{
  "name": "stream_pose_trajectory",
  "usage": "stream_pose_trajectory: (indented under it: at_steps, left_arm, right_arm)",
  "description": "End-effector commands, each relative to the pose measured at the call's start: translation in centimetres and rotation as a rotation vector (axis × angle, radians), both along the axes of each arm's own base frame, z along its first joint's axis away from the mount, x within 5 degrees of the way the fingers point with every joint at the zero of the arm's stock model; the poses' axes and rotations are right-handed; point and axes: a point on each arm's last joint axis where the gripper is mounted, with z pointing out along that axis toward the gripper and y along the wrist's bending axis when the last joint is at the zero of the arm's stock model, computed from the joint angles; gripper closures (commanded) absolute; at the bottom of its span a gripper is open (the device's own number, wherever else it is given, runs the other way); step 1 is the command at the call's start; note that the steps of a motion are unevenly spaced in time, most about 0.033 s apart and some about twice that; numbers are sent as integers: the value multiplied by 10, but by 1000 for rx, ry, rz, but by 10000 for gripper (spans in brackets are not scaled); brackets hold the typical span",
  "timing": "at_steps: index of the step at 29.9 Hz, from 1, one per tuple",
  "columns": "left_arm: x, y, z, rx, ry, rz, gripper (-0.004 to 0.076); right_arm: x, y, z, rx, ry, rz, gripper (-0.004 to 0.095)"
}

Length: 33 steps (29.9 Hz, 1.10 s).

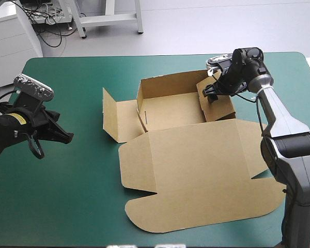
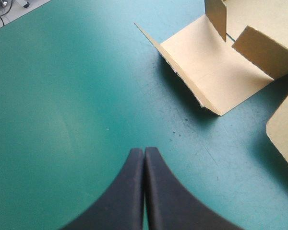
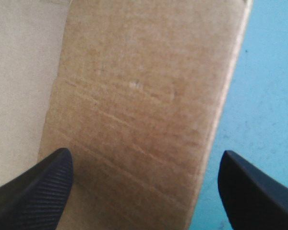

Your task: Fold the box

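Lengthwise the box (image 1: 196, 170) points lid-first at the near edge; right gripper (image 3: 145, 153) agape, left gripper (image 2: 144, 152) closed, empty.

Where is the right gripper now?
High view: the right black-fingered gripper is at the brown cardboard box's raised right wall, near the teal-green table's far edge, jaws open astride that wall.

Brown box (image 1: 196, 160), partly formed, on the teal-green cover (image 1: 57, 196): far wall upright and right wall raised beside the tray floor near the table's middle; left side panel lying flat outward, its end flap upright; broad lid sheet flat, reaching toward the near edge
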Motion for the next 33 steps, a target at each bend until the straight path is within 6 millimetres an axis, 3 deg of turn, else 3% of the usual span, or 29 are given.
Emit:
stream_pose_trajectory:
  at_steps: [1, 9, 17, 26, 29, 33]
  left_arm:
    - [-4, 0, 15, -34, -88, 5, 757]
    - [-5, 0, 15, -34, -87, 5, 757]
    - [-5, -1, 15, -36, -84, 2, 757]
    - [-5, -2, 15, -47, -82, -2, 757]
    - [-5, -2, 15, -47, -82, -2, 757]
    - [-4, -2, 15, -49, -92, -1, 757]
  right_arm:
    - [-5, -4, 37, 18, -135, 0, 242]
    - [4, -3, 21, 11, -122, 7, 475]
    - [3, -3, 20, 19, -104, -15, 931]
    - [1, -3, 20, 17, -90, -15, 930]
    - [-4, -4, 32, 20, -105, -14, 931]
    - [-21, -12, 64, 21, -142, -21, 931]
